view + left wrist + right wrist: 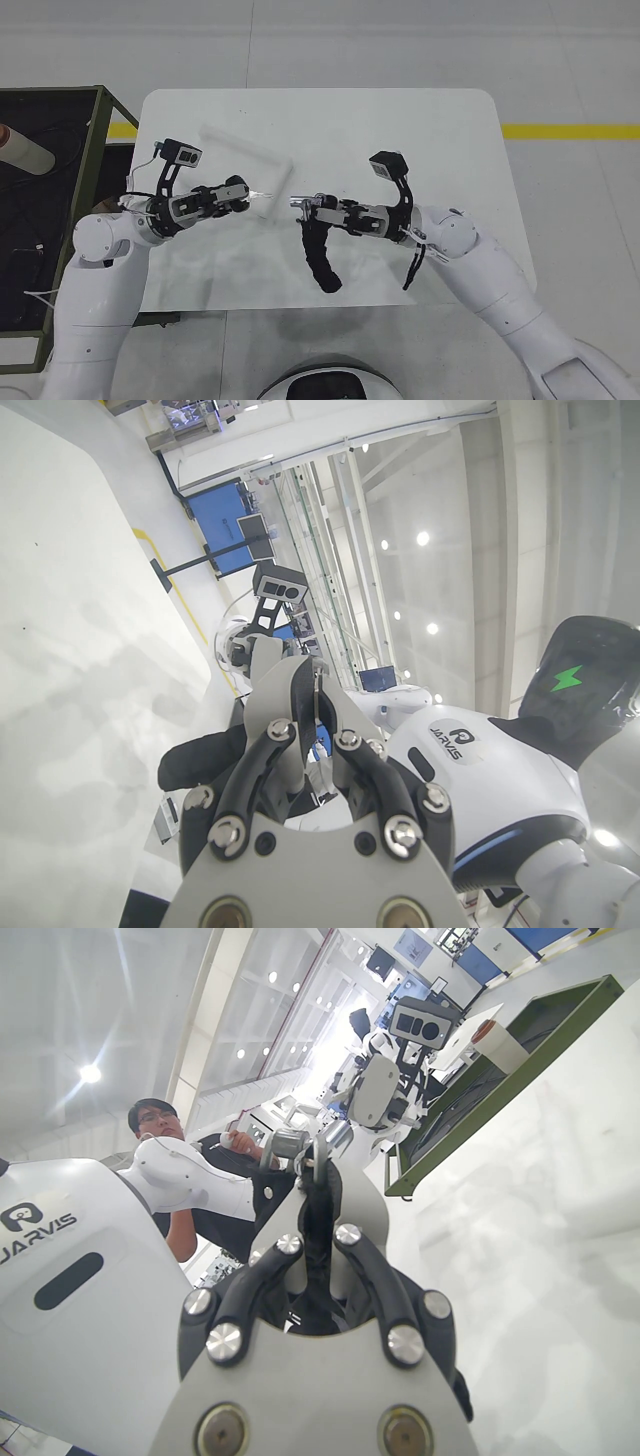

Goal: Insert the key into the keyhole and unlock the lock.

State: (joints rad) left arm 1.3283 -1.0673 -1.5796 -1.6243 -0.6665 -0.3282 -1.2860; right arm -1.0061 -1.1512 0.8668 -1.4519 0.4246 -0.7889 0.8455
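Over the near half of the white table (420, 130), the two grippers face each other with a small gap between them. The left gripper (243, 193) has its fingers pressed together on the key (262, 193), a thin silver blade that points toward the other arm. In the left wrist view the key (316, 695) stands edge-on between the dark pads. The right gripper (308, 206) is clamped on the black cable (318, 255) of the lock (299, 202), and the cable hangs in a curve with its lower end free above the tabletop. In the right wrist view the metal lock (287, 1144) sits just past the fingertips, tilted, with the cable packed between the fingers. The key and the lock are near but apart. A clear flat sheet (250, 150) lies on the table beyond the left gripper. The floor around the table is pale grey, with a yellow line (570, 131) crossing it. Beside the table's left end stands a green-framed cart (95, 150) with a white roll (22, 148) resting on it. Round ceiling lights (423, 538) shine overhead in the hall.
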